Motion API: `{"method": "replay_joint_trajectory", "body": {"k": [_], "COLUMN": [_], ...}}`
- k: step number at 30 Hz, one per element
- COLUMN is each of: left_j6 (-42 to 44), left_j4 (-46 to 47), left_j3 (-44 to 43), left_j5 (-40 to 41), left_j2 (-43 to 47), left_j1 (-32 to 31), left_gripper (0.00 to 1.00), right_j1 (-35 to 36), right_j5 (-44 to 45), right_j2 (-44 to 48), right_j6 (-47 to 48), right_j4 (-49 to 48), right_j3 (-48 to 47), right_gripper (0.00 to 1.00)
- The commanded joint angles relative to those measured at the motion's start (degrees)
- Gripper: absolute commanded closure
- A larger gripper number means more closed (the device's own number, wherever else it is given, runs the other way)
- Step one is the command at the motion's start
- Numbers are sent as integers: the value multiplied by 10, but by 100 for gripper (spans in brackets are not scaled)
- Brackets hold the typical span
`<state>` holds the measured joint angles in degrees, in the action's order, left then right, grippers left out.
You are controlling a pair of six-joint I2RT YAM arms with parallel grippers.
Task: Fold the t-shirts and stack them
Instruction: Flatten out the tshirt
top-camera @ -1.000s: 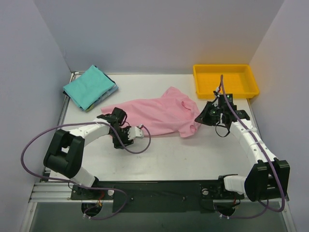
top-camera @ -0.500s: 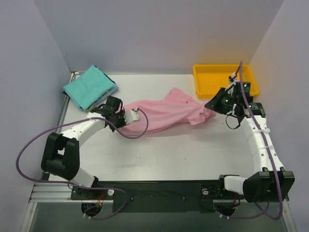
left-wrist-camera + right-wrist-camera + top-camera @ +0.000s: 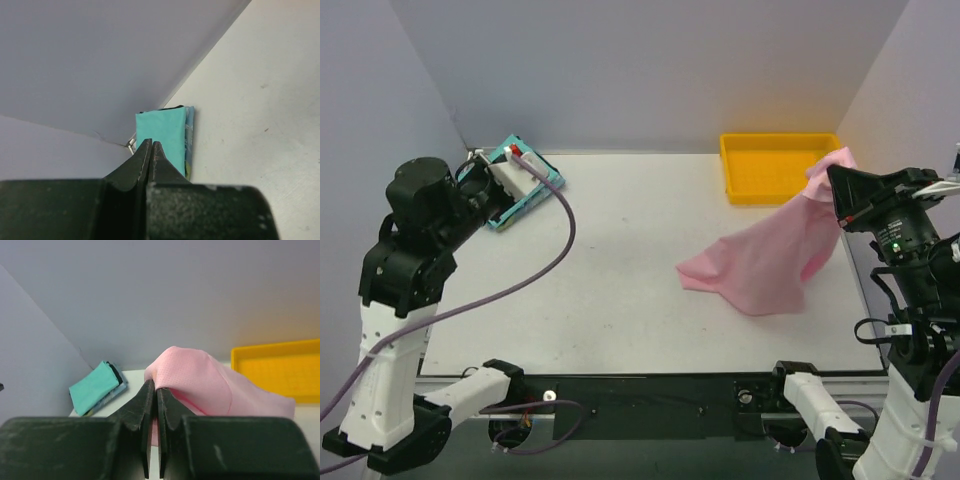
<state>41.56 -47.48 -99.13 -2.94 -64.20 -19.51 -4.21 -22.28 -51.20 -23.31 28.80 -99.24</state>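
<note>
Even diffuse light, faint shadows, wrist foregrounds soft

A robotics lab test cell: a white desk (image 3: 620, 260) is boxed in by blank pale panels, a back wall (image 3: 640, 70) and a left wall (image 3: 370, 120). The left arm (image 3: 395, 300) and right arm (image 3: 920, 300), white and jointed, rise from a black rail (image 3: 650, 395) at the near edge, trailing a purple cable (image 3: 570, 225). A yellow plastic tray (image 3: 775, 138) sits far right.

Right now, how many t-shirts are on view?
3: pink t-shirt hanging from the right gripper; teal t-shirt folded far-left; blue t-shirt beneath it, edge only. Pile may hide more.
</note>
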Motion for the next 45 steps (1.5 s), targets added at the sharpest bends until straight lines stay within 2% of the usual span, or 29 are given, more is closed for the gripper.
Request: {"method": "replay_joint_trajectory", "body": {"k": [1, 5, 6, 7, 9, 10, 11, 13, 14, 16, 19, 21, 24, 26, 28, 31, 37, 40, 45], "left_j6": [-32, -76, -79, -91, -104, -115, -123, -154, -172, -197, -204, -201, -183, -165, -150, -137, -107, -77, 39], "left_j4": [-96, -86, -85, -78, -68, -62, -50, -14, -4, 15, 20, 29, 46, 47, 54, 60, 80, 111, 136], "left_j3": [72, 130, 136, 139, 140, 141, 141, 142, 142, 142, 148, 162, 172, 172, 180, 208, 277, 307, 328], "left_j5": [-74, -157, -183, -194, -213, -223, -225, -221, -218, -213, -197, -177, -147, -146, -153, -168, -177, -164, -158], "left_j2": [27, 38, 39, 41, 42, 41, 41, 43, 44, 49, 56, 65, 68, 65, 59, 44, -31, -78, -150], "left_j1": [-31, -40, -40, -40, -40, -40, -40, -40, -40, -40, -38, -39, -38, -40, -40, -42, -52, -62, -56], "left_gripper": [100, 99, 95, 87, 74, 71, 66, 61, 60, 55, 49, 48, 46, 45, 43, 41, 41, 41, 41], "right_j1": [-5, 5, 25, 38, 162, 194, 269, 364, 383, 422, 455, 463, 449, 404, 353, 293, 185, 147, 96], "right_j5": [-12, -94, -98, -82, -32, -19, 13, 51, 52, 55, 52, 64, 135, 172, 187, 183, 122, 68, 10], "right_j2": [-27, -61, -71, -77, -102, -130, -146, -236, -259, -316, -364, -375, -367, -341, -300, -233, -163, -149, -175], "right_j6": [-15, -86, -90, -84, -47, -25, -7, 42, 64, 58, 35, 30, 1, -17, -43, -70, -83, -64, -31], "right_j4": [0, -49, -62, -63, -52, -38, -30, 11, 41, 57, 37, 5, -35, -35, -41, -59, -83, -106, -109], "right_j3": [-17, -1, -6, -16, -57, -96, -117, -191, -236, -255, -263, -290, -328, -308, -231, -56, 227, 327, 454], "right_gripper": [100, 100, 100, 100, 100, 100, 100, 100, 100, 100, 100, 100, 100, 100, 100, 100, 100, 100, 100]}}
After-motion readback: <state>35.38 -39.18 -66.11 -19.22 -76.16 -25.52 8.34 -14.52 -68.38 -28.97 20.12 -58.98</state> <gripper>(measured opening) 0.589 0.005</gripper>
